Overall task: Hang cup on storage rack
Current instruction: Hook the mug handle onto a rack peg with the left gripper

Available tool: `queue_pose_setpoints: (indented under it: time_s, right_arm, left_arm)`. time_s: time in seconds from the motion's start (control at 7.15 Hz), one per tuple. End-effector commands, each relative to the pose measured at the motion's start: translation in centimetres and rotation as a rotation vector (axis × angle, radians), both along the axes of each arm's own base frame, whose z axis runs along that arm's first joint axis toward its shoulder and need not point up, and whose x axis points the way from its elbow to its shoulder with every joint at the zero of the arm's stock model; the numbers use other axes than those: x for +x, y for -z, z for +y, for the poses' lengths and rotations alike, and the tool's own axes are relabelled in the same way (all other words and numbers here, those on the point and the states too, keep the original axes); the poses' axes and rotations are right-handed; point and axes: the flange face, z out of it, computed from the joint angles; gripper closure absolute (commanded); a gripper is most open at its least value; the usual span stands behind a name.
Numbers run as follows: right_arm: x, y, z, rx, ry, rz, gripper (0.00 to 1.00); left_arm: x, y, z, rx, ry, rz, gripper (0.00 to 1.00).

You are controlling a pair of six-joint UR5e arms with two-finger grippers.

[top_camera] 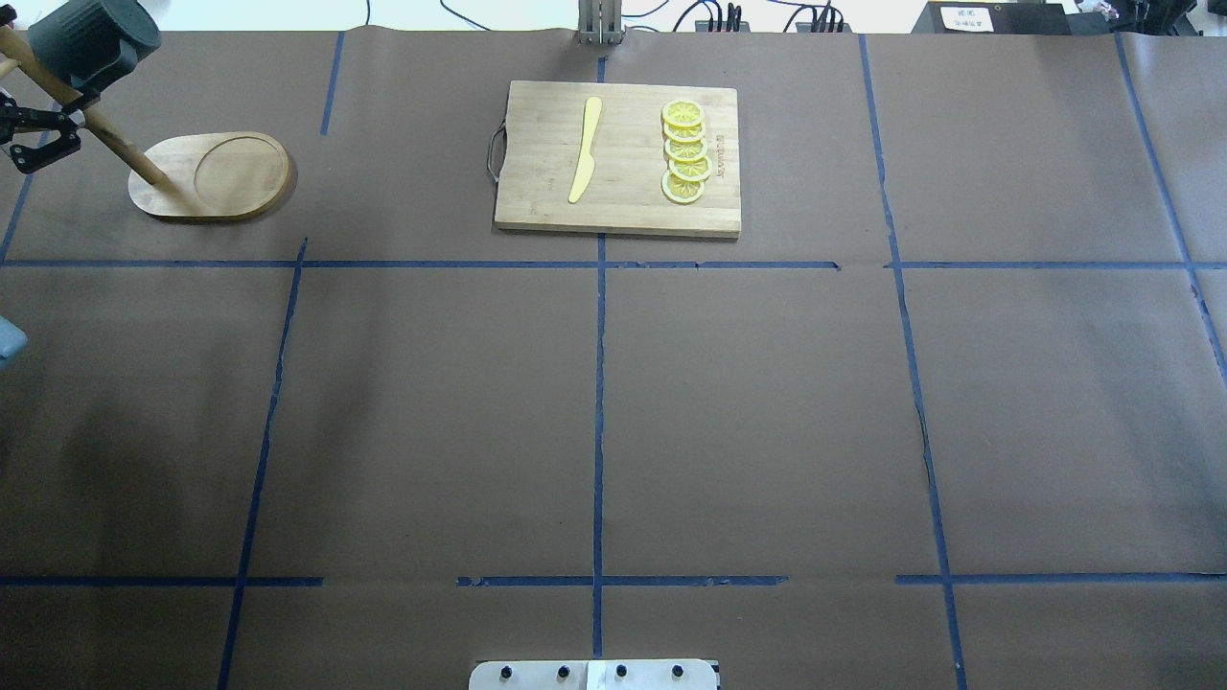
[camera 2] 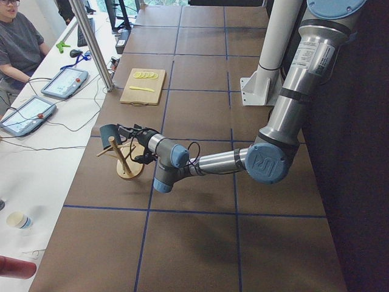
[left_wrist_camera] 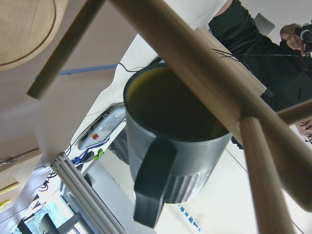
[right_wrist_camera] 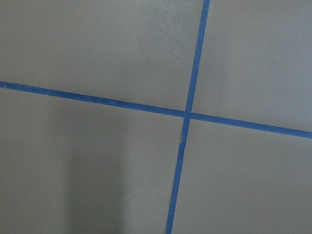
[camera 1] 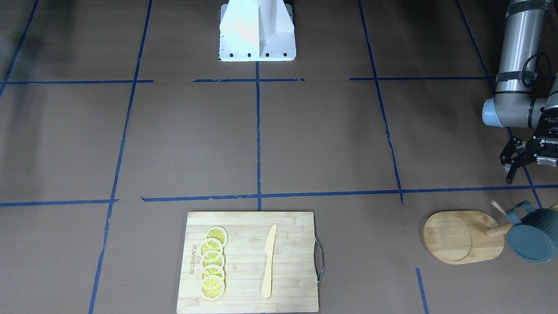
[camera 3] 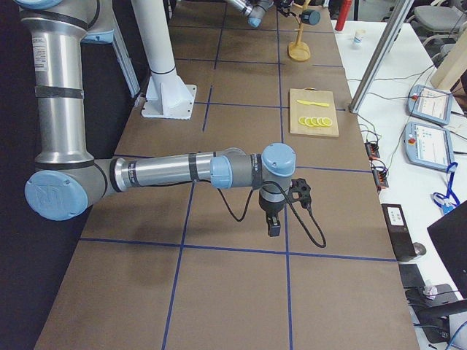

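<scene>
The dark blue-grey cup hangs off the table at the top of the bamboo storage rack, its flat bottom towards the front-facing camera. In the overhead view the cup sits high on the rack's post above the oval base. My left gripper is open and empty, a short way from the rack and touching nothing; it also shows at the overhead view's left edge. The left wrist view shows the cup close up behind the post. My right gripper hangs over bare table; it is empty, but I cannot tell whether it is open or closed.
A rectangular cutting board with a metal handle holds lemon slices and a yellow knife at the table's far middle. The robot's white base stands at the near edge. An operator and tablets sit beside the table.
</scene>
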Motion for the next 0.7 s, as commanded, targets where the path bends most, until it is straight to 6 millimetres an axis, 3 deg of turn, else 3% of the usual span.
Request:
queue_pose_setpoints:
  time_s: [0.0, 0.28, 0.56]
  right_arm:
    - [0.0, -0.4, 0.1, -0.009, 0.000, -0.003, 0.00]
    - [0.4, -2.5, 1.9, -0.053, -0.005, -0.001, 0.01]
    - [1.0, -4.9, 4.3, -0.094, -0.008, 0.004, 0.01]
  left_arm:
    - [-3.1, 1.0, 3.2, 0.059, 0.025, 0.020, 0.00]
    - [-4.1, 2.1, 7.2, 0.236, 0.026, -0.193, 0.00]
    - [-4.7, 1.8, 8.6, 0.444, 0.024, -0.474, 0.00]
